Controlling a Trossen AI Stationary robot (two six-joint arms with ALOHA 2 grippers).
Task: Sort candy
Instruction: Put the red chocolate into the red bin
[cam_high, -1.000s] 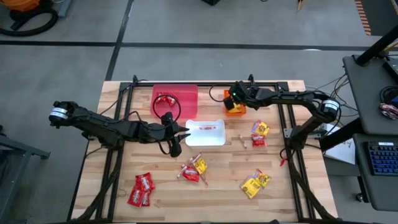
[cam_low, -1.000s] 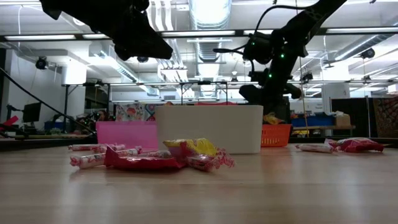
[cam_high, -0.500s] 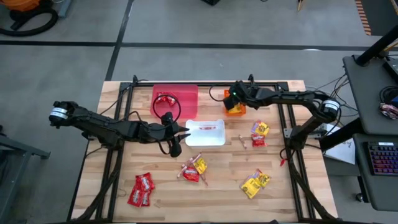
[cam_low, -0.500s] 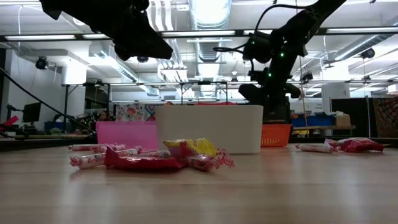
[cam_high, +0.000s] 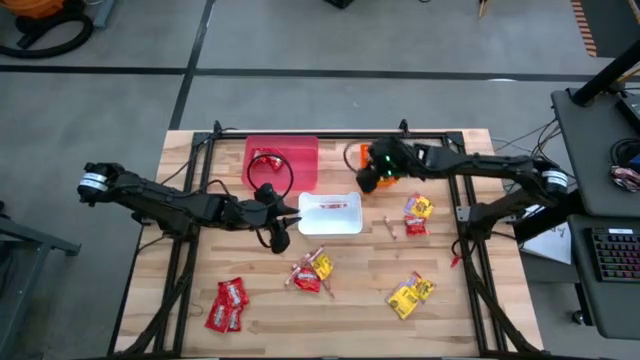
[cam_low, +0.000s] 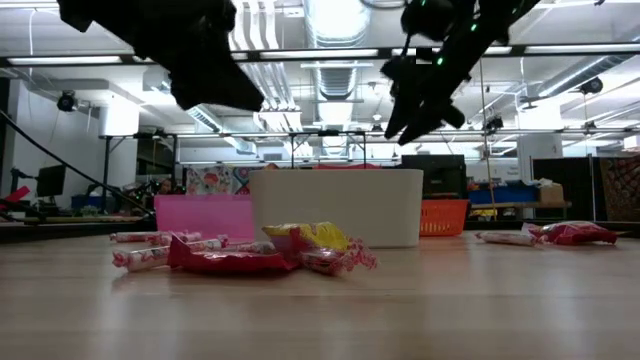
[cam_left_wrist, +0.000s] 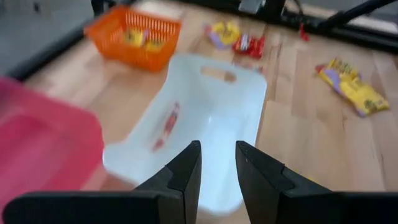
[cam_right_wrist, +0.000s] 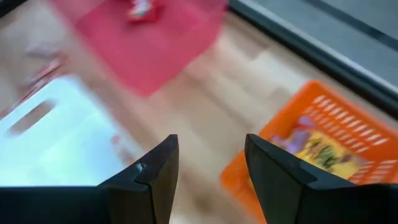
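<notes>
Your right pincer (cam_high: 372, 176) hangs with its fingers spread apart and nothing between them, above the near-left edge of the orange bin (cam_high: 379, 166) at the far side of the table (cam_high: 440, 320). Its wrist view shows what the high view cannot: yellow-orange packets (cam_right_wrist: 323, 151) lying inside that orange bin. Your left pincer (cam_high: 292, 212) hovers by the left edge of the white bin (cam_high: 345, 222), its fingers a narrow gap apart with nothing seen in the gap; the left wrist view looks past them into the white bin, where a red-and-white stick (cam_left_wrist: 165, 126) lies on the floor of it, also visible from above. The pink-red bin (cam_high: 300, 150) sits left of the orange one and far-left of the white one, with a shiny red packet (cam_high: 265, 159) inside. The low view hides the bins' contents but shows both arms raised well above the table. On the bare table you have a pile of red packets (cam_high: 227, 304) at the near left, a mixed heap (cam_high: 310, 272) near the white bin's front, yellow-orange packets (cam_high: 411, 292) at the near right, and a few more candies (cam_high: 416, 214) right of the white bin.
</notes>
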